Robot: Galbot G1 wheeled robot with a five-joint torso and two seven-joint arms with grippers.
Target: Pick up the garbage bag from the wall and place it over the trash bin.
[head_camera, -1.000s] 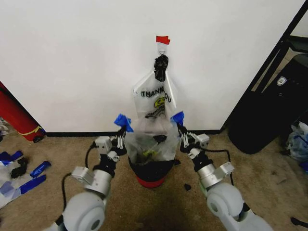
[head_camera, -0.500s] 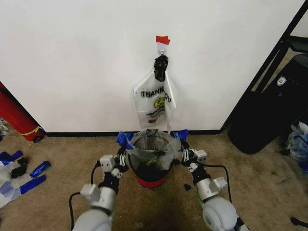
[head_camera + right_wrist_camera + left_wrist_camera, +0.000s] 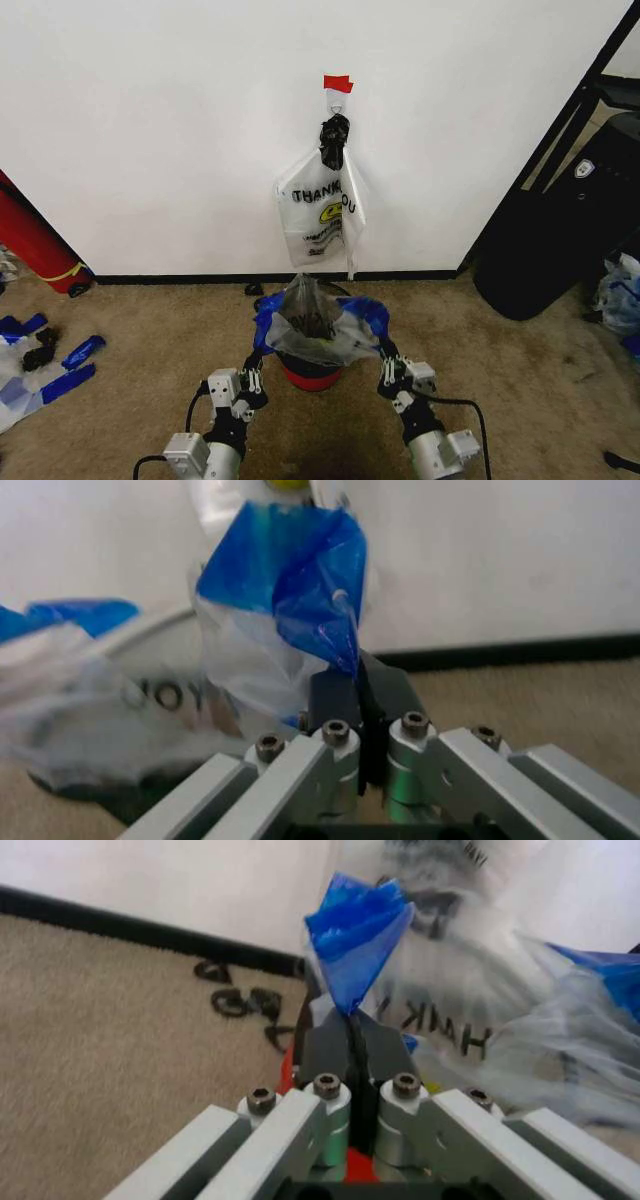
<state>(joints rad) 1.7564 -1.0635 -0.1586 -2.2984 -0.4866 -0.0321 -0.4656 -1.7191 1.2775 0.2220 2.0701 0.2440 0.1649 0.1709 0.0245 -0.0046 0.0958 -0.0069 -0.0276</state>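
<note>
Your left gripper [image 3: 252, 372] is pinching a bright blue patch of the garbage bag [image 3: 318, 325], jaws clamped flat on the film; in the left wrist view the blue plastic is fanning out in a crumpled wedge just past the left gripper [image 3: 352, 1036]. Your right gripper [image 3: 386, 368] is doing the same on the opposite side, and in the right wrist view its jaws are closing tight on a folded blue flap beyond the right gripper [image 3: 358, 686].

Between them the garbage bag is lying draped over the trash bin [image 3: 312, 372], its long axis running from 9 to 3 o'clock across the rim. It is thin, glossy, see-through film, wrinkled and peaking into a soft tent at the middle, with black lettering showing through. Under it you are seeing the bin's round dark body and red base, sitting on coarse tan carpet.

At 12 o'clock from the bin, the wall [image 3: 160, 130] is standing plain and white with a black baseboard. A second clear bag [image 3: 320, 215] is hanging on it below a strip of red tape [image 3: 338, 83], long axis vertical.
</note>
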